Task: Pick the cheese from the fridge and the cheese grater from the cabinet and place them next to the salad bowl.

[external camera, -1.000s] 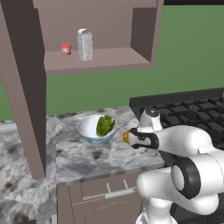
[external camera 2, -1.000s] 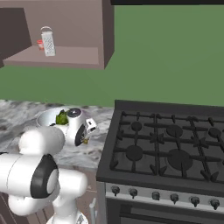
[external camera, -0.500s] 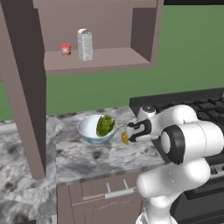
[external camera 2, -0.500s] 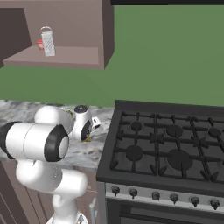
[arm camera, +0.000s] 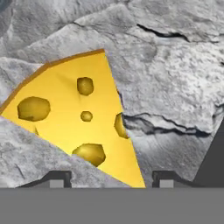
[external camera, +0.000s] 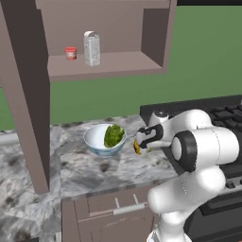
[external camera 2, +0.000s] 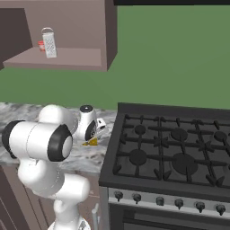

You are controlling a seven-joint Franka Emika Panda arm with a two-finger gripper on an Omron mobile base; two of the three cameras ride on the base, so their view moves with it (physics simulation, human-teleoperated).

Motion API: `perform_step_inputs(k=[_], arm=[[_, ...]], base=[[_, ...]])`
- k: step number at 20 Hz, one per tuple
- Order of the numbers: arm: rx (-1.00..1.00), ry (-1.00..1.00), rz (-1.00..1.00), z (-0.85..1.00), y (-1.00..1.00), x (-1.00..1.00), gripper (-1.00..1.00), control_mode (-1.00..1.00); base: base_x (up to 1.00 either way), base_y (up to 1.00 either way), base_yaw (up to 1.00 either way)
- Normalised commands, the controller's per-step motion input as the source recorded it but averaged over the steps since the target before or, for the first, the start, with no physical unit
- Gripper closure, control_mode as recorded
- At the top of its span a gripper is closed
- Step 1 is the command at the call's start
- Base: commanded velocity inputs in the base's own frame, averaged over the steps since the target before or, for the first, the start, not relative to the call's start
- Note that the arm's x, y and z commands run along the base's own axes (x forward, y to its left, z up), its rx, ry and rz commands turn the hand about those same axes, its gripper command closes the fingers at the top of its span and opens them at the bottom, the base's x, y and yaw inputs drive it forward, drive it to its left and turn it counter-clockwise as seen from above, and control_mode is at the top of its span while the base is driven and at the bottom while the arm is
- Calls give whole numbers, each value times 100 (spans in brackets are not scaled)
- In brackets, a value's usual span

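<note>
While the gripper (external camera: 138, 145) is open over the cheese (arm camera: 74, 124) on the stone counter (external camera: 94, 165) just right of the salad bowl (external camera: 105, 138), a knock could push the wedge toward the stove (external camera 2: 175, 152).

green wall (external camera 2: 179, 54) behind a grey marble counter (external camera: 94, 168) and black gas stove (external camera 2: 175, 152).

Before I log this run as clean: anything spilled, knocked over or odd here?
Nothing stands out. The salad bowl sits upright on the counter, the cheese lies by it, and the cheese grater stands in the cabinet.
</note>
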Motion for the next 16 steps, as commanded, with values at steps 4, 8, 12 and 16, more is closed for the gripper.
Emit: perform_step_inputs(k=[4, 8, 12, 16], arm=[[0, -8, 0, 4, 0, -43, -100, -100], [0, -11, 0, 29, -8, -58, -100, -100], [0, -13, -4, 66, -2, -60, -100, -100], [2, -13, -9, 97, 0, -58, -100, -100]], base=[[0, 0, 0], [0, 0, 0], [0, 0, 0], [0, 0, 0]])
